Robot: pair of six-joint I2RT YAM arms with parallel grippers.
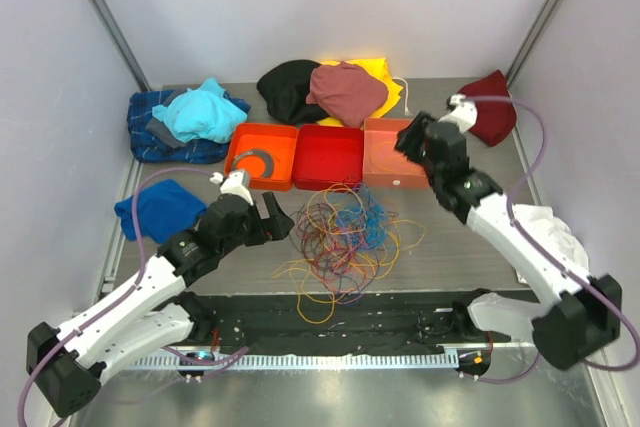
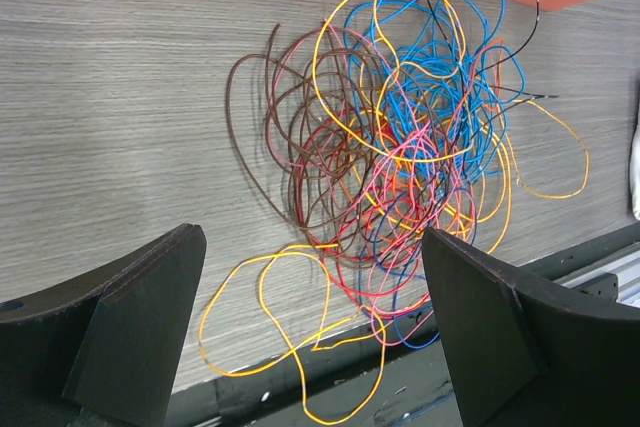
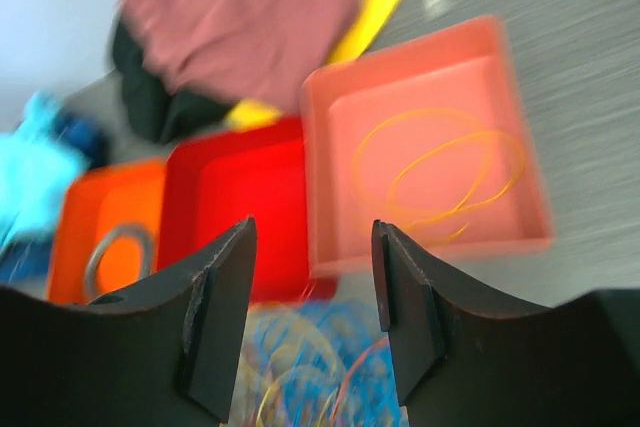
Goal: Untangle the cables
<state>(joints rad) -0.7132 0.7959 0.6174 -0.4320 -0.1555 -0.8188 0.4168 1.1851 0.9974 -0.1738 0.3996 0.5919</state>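
The grey table (image 1: 450, 247) spreads out ahead of my two bases, with heaps of clothes (image 1: 345, 92) piled along its far edge and a blue cloth (image 1: 160, 209) lying off to my left. In front of those heaps three trays stand side by side, touching: an orange tray (image 1: 278, 140), a red tray (image 1: 328, 157) and a coral tray (image 1: 385, 152). The cables (image 1: 345, 237) lie in one loose tangle on the table just on the near side of the trays, between my arms; brown, blue, yellow, red and orange strands loop over each other, and a few yellow ones trail toward the near edge. My left gripper (image 1: 275, 219) hangs just left of that tangle, jaws spread wide with nothing between them. My right gripper (image 1: 412, 139) hovers over the coral tray, jaws parted by a narrower gap and also empty. My right wrist view is blurred, but a thin yellow-orange loop (image 3: 440, 172) seems to lie coiled in the coral tray. A small grey ring (image 1: 258, 160) sits in the orange tray.
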